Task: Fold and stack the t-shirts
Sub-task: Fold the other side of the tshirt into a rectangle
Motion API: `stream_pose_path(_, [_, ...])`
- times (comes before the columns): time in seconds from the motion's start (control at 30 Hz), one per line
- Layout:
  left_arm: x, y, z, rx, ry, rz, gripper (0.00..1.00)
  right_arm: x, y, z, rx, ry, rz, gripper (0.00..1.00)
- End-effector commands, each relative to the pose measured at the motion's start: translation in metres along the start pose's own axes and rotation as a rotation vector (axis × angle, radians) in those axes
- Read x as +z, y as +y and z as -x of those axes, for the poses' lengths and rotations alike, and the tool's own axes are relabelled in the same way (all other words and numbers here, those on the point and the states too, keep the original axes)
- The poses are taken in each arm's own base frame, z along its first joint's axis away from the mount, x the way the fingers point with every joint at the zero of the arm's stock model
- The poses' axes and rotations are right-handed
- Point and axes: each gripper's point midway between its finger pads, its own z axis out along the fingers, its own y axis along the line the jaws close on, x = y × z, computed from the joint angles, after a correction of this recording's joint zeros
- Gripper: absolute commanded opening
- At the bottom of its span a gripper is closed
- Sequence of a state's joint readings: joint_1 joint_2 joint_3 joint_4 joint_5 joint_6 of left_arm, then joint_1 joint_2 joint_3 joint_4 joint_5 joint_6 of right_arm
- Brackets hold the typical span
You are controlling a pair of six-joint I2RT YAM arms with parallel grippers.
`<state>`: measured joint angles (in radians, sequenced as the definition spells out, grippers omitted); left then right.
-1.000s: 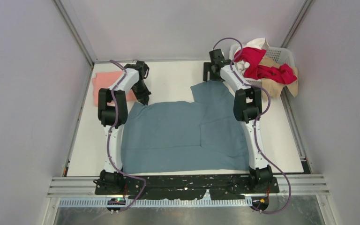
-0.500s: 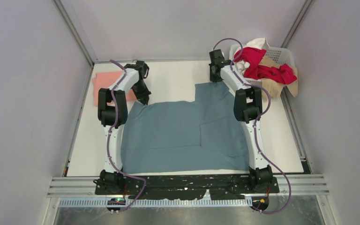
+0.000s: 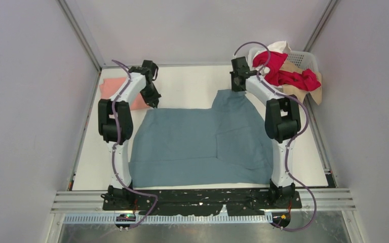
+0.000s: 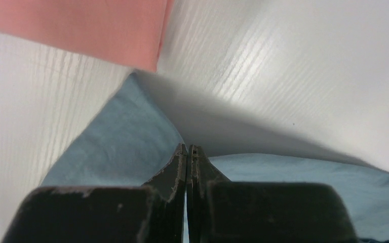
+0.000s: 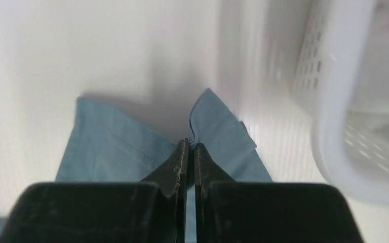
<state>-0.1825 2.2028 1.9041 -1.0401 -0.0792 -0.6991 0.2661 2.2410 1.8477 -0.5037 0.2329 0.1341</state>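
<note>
- Jaws of the left gripper (image 4: 188, 151) are closed together and pinch the far-left corner of the blue-grey t-shirt (image 3: 197, 147). The cloth rises from the table (image 3: 187, 83) up to the tips.
- Jaws of the right gripper (image 5: 187, 144) are likewise closed. They clamp a small fold of the same shirt at its far-right corner, near the white basket (image 3: 304, 56).
- The blue-grey t-shirt lies spread on the table between the two arms, with its near hem beside the arm bases. An overlapping layer of cloth shows on its right part.
- The salmon-pink t-shirt (image 3: 112, 91) lies flat at the far-left side of the table, just beside the left gripper. In the left wrist view its corner sits close to the blue-grey cloth; whether they touch cannot be told.
- The basket stands at the far-right corner of the table.
- A red t-shirt (image 3: 283, 73) is draped across the top of the basket, a white t-shirt (image 3: 278, 48) shows behind it, and a tan t-shirt (image 3: 296, 96) hangs over the near rim.
</note>
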Motion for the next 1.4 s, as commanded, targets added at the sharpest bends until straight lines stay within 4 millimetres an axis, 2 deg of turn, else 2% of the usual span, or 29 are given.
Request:
stream_pose_path(0.0, [-0.037, -0.007, 0.010, 0.015, -0.124, -0.039, 0.00, -0.065, -0.001, 0.047, 0.054, -0.213, 0.018, 0.06])
stream_pose_path(0.03, [-0.037, -0.005, 0.005, 0.017, -0.119, -0.032, 0.00, -0.079, 0.000, 0.052, 0.062, -0.240, 0.030, 0.06])
stream_pose_path(0.07, [-0.038, -0.004, 0.002, 0.017, -0.118, -0.029, 0.00, -0.078, 0.001, 0.041, 0.056, -0.228, 0.036, 0.05])
stream_pose_path(0.1, [-0.039, -0.003, -0.001, 0.018, -0.119, -0.027, 0.00, -0.090, 0.003, 0.043, 0.056, -0.247, 0.048, 0.06])
stream_pose_path(0.13, [-0.039, -0.001, -0.005, 0.022, -0.118, -0.020, 0.00, -0.090, 0.004, 0.031, 0.050, -0.231, 0.047, 0.06])
stream_pose_path(0.17, [-0.040, 0.002, -0.007, 0.023, -0.120, -0.011, 0.00, -0.101, 0.006, 0.033, 0.051, -0.247, 0.055, 0.06])
stream_pose_path(0.2, [-0.040, 0.004, -0.011, 0.026, -0.120, 0.000, 0.00, -0.101, 0.005, 0.022, 0.048, -0.232, 0.047, 0.06])
stream_pose_path(0.23, [-0.040, 0.007, -0.014, 0.030, -0.118, 0.011, 0.00, -0.113, 0.007, 0.023, 0.051, -0.250, 0.051, 0.06])
stream_pose_path(0.27, [-0.040, 0.009, -0.017, 0.033, -0.117, 0.019, 0.00, -0.112, 0.004, 0.011, 0.047, -0.233, 0.030, 0.06])
stream_pose_path(0.33, [-0.040, 0.014, -0.025, 0.040, -0.120, 0.038, 0.00, -0.130, -0.001, 0.005, 0.060, -0.252, 0.014, 0.06])
stream_pose_path(0.53, [-0.053, 0.028, -0.039, 0.052, -0.173, 0.091, 0.00, -0.165, -0.004, -0.026, 0.046, -0.259, 0.009, 0.05])
stream_pose_path(0.67, [-0.052, 0.041, -0.053, 0.028, -0.176, 0.100, 0.00, -0.183, -0.004, -0.046, 0.030, -0.254, 0.021, 0.06])
stream_pose_path(0.77, [-0.053, 0.045, -0.063, 0.013, -0.184, 0.087, 0.00, -0.191, -0.009, -0.063, 0.012, -0.238, -0.002, 0.06])
stream_pose_path(1.13, [-0.055, 0.054, -0.098, -0.013, -0.192, 0.062, 0.00, -0.223, -0.011, -0.091, -0.023, -0.241, 0.017, 0.05])
stream_pose_path(1.37, [-0.065, 0.072, -0.112, -0.024, -0.226, 0.085, 0.00, -0.240, -0.013, -0.110, -0.050, -0.228, 0.026, 0.06])
